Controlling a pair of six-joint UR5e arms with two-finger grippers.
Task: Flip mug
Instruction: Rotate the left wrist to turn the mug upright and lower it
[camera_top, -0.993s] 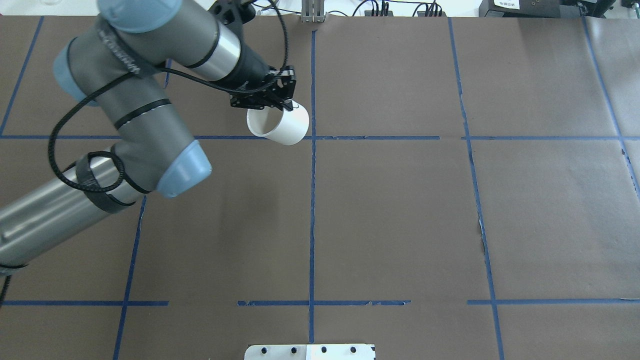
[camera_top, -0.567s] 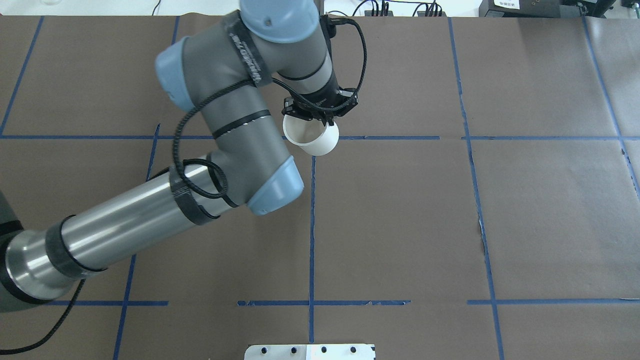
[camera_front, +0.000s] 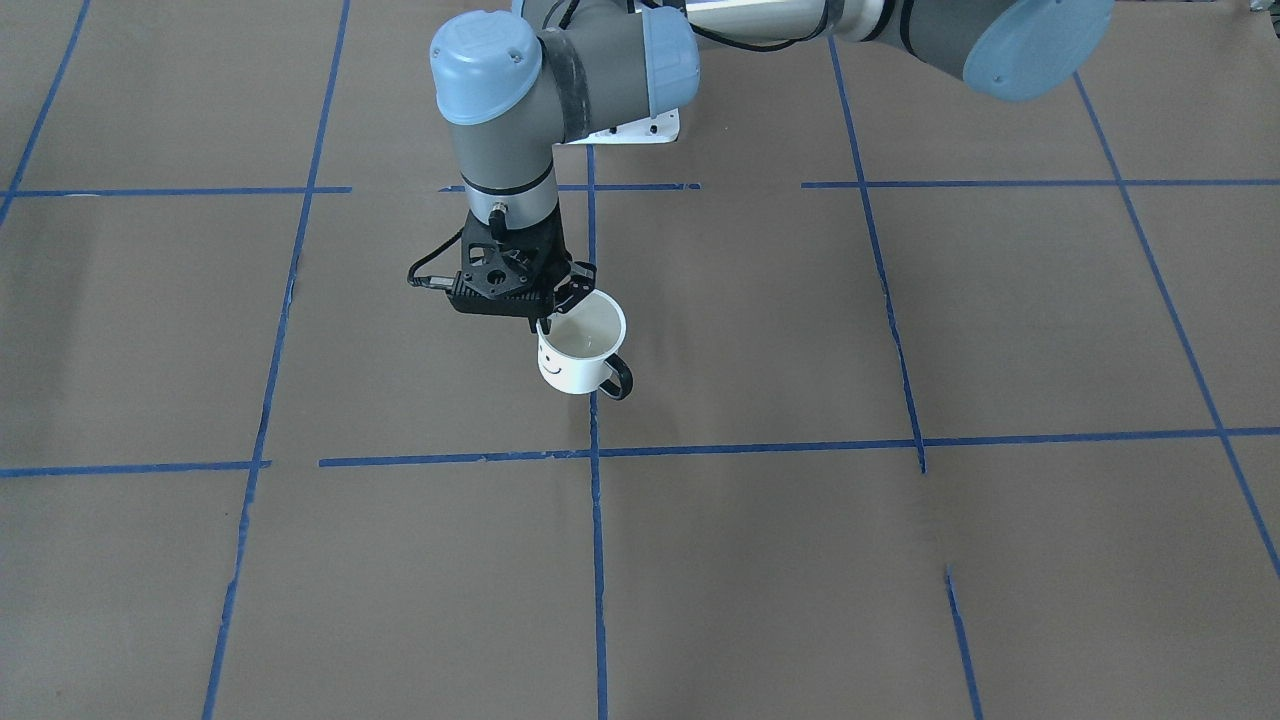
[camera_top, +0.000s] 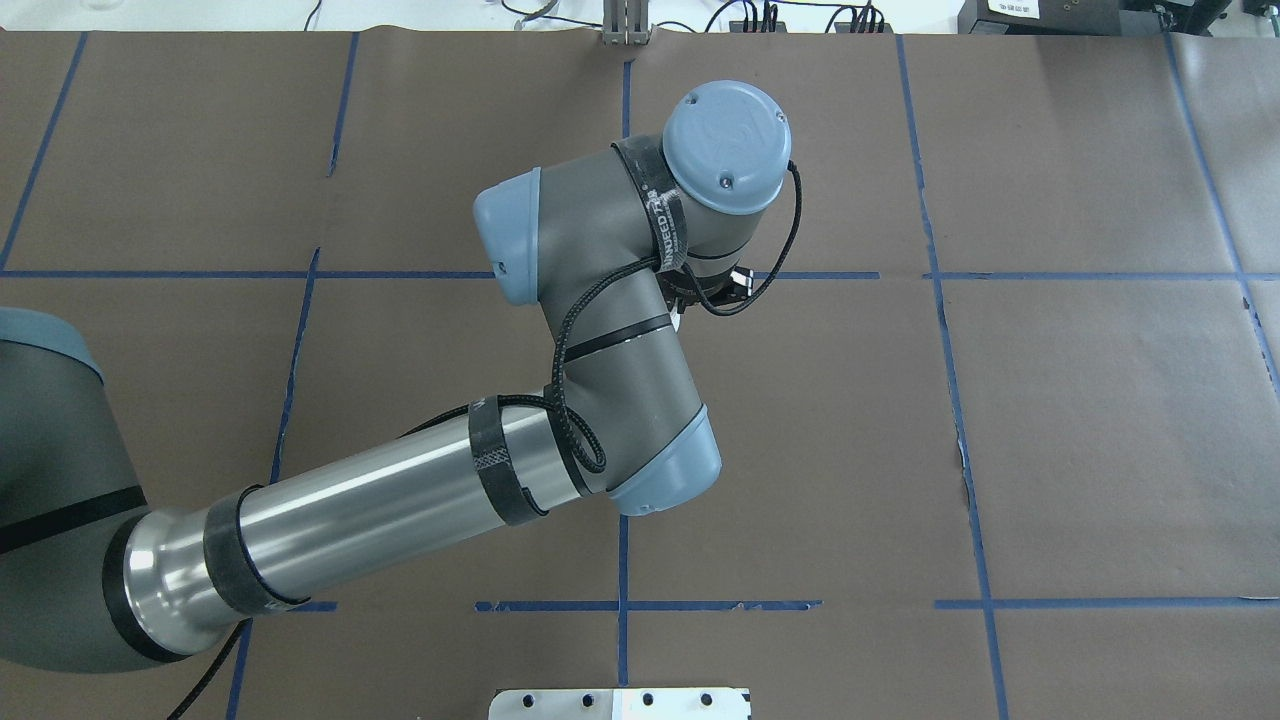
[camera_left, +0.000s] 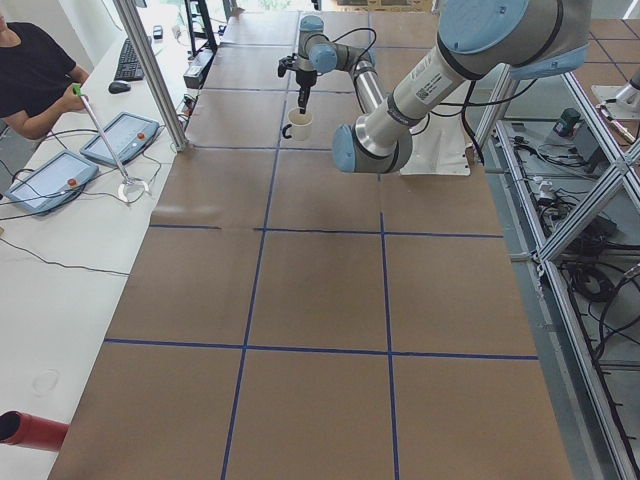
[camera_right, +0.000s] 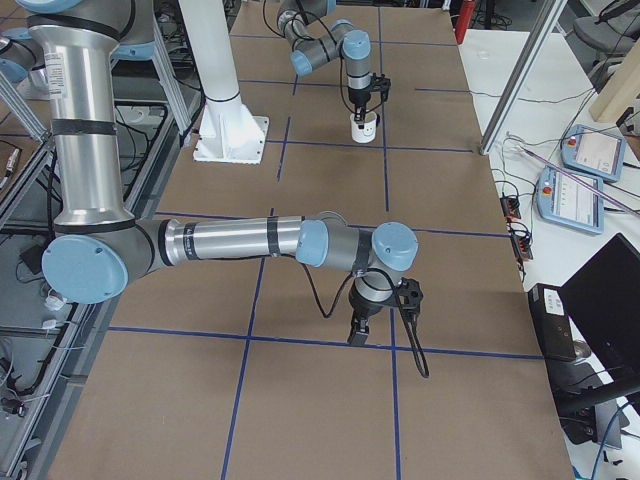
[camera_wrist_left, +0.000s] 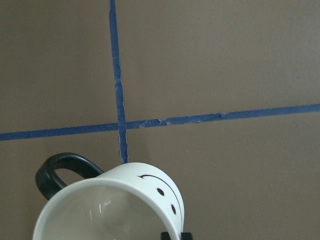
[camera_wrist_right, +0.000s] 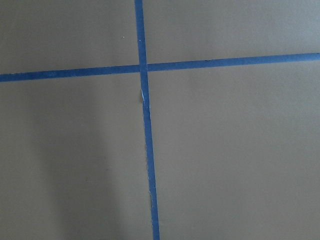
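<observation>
Brown table (camera_front: 900, 300) with blue tape (camera_front: 700, 450). My left claw (camera_front: 548, 322) pinches the mug (camera_front: 572, 372) by its rim, upright near the middle. Whether my right claw (camera_right: 357, 338) is wide or narrow, I cannot tell

Small white cylindrical mug (camera_wrist_left: 115, 205), lower left, cut off by the bottom edge; open mouth toward the camera, pale glossy interior showing. Black loop handle (camera_wrist_left: 55, 172) on its upper-left side. Black smiley face (camera_wrist_left: 162, 192) on the outer wall, right side. Black fingertip (camera_wrist_left: 175, 235) of the left gripper (camera_wrist_left: 172, 236), mostly cropped, against the wall just below the face. Brown paper table covering (camera_wrist_left: 225, 55) fills the background. Two blue tape lines, one vertical (camera_wrist_left: 117, 85), one horizontal (camera_wrist_left: 240, 114), cross above the mug. No contact between mug and covering.
</observation>
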